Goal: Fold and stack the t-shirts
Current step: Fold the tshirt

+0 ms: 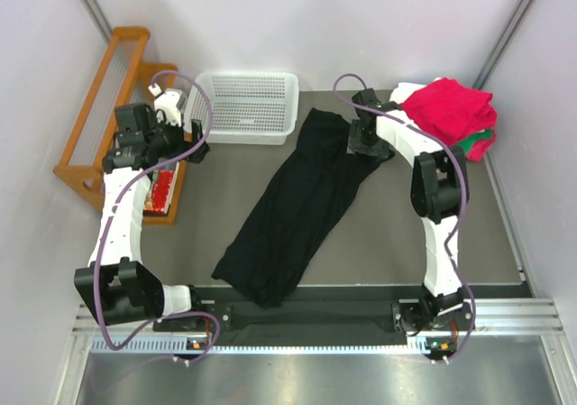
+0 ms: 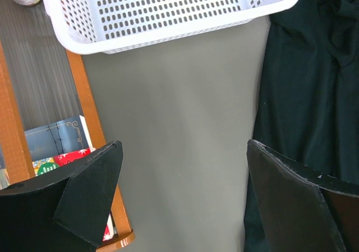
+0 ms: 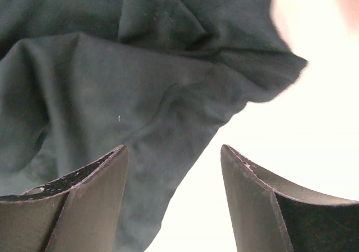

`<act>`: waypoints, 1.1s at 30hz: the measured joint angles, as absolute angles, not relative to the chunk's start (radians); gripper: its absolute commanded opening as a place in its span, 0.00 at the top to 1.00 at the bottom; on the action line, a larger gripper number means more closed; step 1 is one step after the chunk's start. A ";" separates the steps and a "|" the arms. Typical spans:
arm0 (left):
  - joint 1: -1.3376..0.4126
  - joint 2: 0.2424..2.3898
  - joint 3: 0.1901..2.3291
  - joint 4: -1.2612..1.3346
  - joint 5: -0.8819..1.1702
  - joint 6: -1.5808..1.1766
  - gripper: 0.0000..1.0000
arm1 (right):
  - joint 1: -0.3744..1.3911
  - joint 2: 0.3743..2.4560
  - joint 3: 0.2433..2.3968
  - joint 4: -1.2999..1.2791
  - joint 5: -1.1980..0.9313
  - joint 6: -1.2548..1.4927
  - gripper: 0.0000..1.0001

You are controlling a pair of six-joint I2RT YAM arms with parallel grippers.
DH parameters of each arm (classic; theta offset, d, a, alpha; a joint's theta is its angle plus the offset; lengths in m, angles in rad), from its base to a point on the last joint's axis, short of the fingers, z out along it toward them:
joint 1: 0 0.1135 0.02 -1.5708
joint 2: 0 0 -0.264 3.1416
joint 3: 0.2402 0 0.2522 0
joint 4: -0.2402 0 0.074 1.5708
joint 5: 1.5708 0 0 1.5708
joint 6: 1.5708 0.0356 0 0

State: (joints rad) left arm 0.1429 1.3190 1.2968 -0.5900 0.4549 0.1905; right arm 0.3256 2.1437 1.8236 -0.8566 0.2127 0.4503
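Black shirt (image 1: 293, 207) lay rumpled diagonally at centre frame. Red shirt (image 1: 451, 107) sat on green shirt (image 1: 478, 142), upper right. Right gripper (image 3: 174, 151) hung over the black shirt's upper end, jaws partly apart, empty. Left gripper (image 2: 184, 145) spread wide, upper left, beside basket (image 1: 248, 107).

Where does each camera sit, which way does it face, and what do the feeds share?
Top external: above and behind the robot, looking down on the table; left arm and right arm show.
Left wrist: on the left arm, facing down at bare table beside the white basket; open left gripper shows.
Right wrist: on the right arm, close over the black t-shirt; open right gripper shows.
Shared: all three see the black t-shirt; top and left wrist see the basket.
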 measured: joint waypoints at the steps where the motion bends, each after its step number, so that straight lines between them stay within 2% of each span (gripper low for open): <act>1: 0.143 1.317 1.297 -0.591 0.455 0.192 0.04 | 0.325 2.167 1.839 -0.863 0.211 0.450 0.33; 5: 0.143 1.313 1.303 -0.602 0.455 0.195 0.04 | 0.324 2.284 1.905 -0.883 0.187 0.455 0.34; 9: 0.143 1.312 1.314 -0.607 0.455 0.197 0.03 | 0.324 2.302 1.952 -0.911 0.171 0.457 0.33; 15: 0.143 1.311 1.332 -0.609 0.458 0.196 0.03 | 0.318 2.417 2.144 -1.019 0.150 0.449 0.32; 21: 0.143 1.302 1.340 -0.628 0.455 0.207 0.03 | 0.257 2.505 2.308 -1.063 0.019 0.469 0.30; 33: 0.143 1.263 1.342 -0.667 0.448 0.221 0.03 | 0.074 2.630 2.493 -0.840 -0.288 0.577 0.25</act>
